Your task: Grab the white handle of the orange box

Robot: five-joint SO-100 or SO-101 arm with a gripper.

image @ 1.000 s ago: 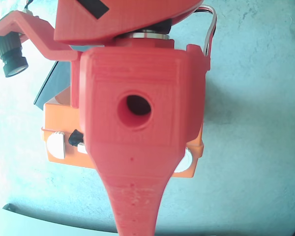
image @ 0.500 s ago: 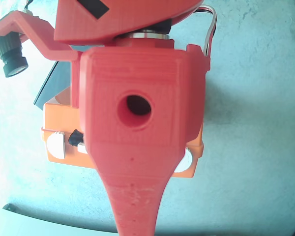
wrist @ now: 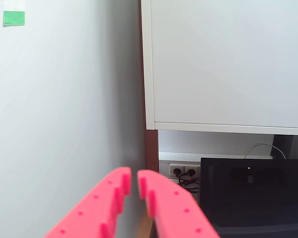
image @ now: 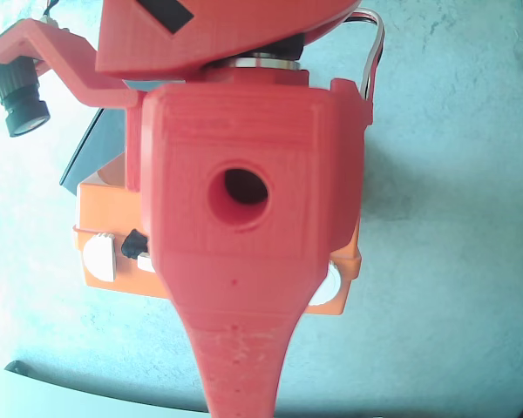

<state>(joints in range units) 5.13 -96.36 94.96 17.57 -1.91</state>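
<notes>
- Orange box (image: 100,218) is seen in the overhead view at centre left of the frame, resting on a pale blue surface (image: 453,261); most of it is covered by the red arm (image: 244,226).
- One white rounded latch (image: 98,259) is visible near the box's lower left corner, and part of a second one (image: 328,289) shows at the arm's lower right edge.
- Of the white handle (image: 146,262), only a short white end just beside its black mount (image: 136,243) is seen, right of the left latch; the rest is hidden under the arm.
- A dark flat object (image: 96,152) lies behind the box at its upper left corner, partly covered.
- A small black camera (image: 19,100) on a red bracket is seen at the upper left of the overhead view.
- In the wrist view, the gripper (wrist: 134,177) enters from the bottom edge, pointed up at a white wall (wrist: 64,99) and a white cabinet (wrist: 223,59); its two pink toothed fingers (wrist: 109,198) are set close together with only a narrow gap, and nothing is held between them.
- A black appliance (wrist: 248,193) and a wall socket (wrist: 184,171) are seen at the lower right of the wrist view, below the cabinet.
- Neither the box nor the handle appears in the wrist view.
</notes>
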